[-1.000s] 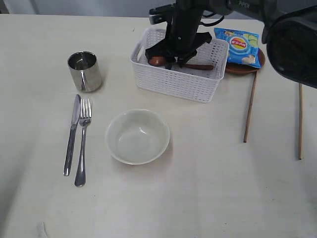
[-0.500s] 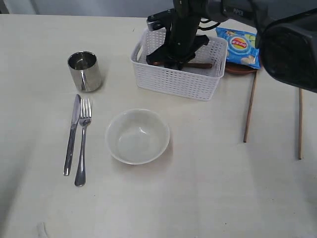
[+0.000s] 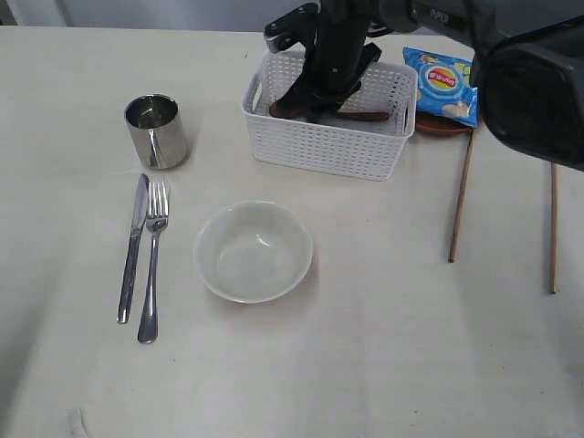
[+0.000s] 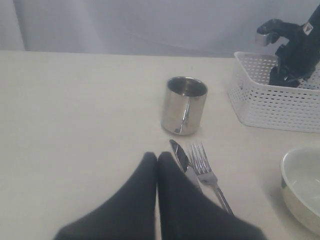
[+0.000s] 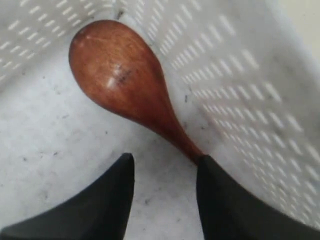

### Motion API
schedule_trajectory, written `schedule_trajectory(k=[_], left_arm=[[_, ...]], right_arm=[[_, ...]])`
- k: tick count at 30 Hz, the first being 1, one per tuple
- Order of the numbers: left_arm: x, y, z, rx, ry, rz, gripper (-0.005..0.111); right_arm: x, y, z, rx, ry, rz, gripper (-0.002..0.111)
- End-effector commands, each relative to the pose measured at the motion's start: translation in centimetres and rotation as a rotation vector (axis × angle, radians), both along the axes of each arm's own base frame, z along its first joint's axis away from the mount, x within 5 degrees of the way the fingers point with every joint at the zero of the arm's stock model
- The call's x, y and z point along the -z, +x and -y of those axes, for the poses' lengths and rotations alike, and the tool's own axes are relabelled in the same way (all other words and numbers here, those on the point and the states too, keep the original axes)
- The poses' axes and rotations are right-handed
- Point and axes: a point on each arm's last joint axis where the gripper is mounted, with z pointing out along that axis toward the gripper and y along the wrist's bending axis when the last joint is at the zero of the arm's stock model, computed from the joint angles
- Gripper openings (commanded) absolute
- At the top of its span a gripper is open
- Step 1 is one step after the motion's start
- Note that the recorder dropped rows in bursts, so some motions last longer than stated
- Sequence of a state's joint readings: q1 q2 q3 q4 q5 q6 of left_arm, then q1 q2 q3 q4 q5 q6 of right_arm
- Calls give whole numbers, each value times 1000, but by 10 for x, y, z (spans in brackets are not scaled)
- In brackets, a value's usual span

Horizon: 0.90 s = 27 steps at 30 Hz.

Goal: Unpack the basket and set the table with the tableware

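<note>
Tabletop [image 3: 383,347]: pale cream, flat; carries every item listed.
Basket [image 3: 324,146]: white, lattice-sided, upright at the far side of the exterior view, to the right of the cup and well apart from it.
Wooden spoon [image 5: 125,80]: reddish-brown, lying flat on the basket floor; broad head close to a lattice wall, handle running towards the basket's right end.
Right end effector [image 5: 165,165]: lowered inside the basket, jaws spread. One fingertip [image 5: 207,170] meets the spoon's neck; the other stands apart over bare basket floor. Nothing clamped.
Left end effector [image 4: 157,160]: fingers pressed together, nothing between them; knife tip and fork tines show just beyond it.
Cup [image 3: 156,130]: steel, upright, left of the basket.
Knife [image 3: 133,246] and fork [image 3: 152,260]: side by side, near the cup, fork on the right.
Bowl [image 3: 254,251]: cream, upright, right of the fork, nearer the camera than the basket.
Plate [image 3: 443,126]: dark brown, just beside the basket's right end, mostly covered.
Chip bag [image 3: 443,84]: blue, resting on the plate.
Chopsticks [image 3: 461,196]: two, lying apart, right of the basket.
</note>
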State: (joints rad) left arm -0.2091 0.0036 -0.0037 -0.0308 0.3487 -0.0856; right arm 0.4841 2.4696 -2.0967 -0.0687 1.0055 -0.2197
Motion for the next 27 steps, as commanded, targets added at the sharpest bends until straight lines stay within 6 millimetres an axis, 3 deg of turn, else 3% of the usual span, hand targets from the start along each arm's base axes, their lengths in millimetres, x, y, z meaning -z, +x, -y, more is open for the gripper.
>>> schedule_trajectory(k=[1,6,16,27], left_arm=[[1,0,0,5,3,3,0],[1,0,0,5,3,3,0],[1,0,0,5,3,3,0],[1,0,0,5,3,3,0]], right_arm=[[-8,7,3,-19,-17,79,40],[-4,10,2,-23,-5,99,40],[43,8,2,-21,-46,13,40],[49,0,-1,-45,-16,-80,40]])
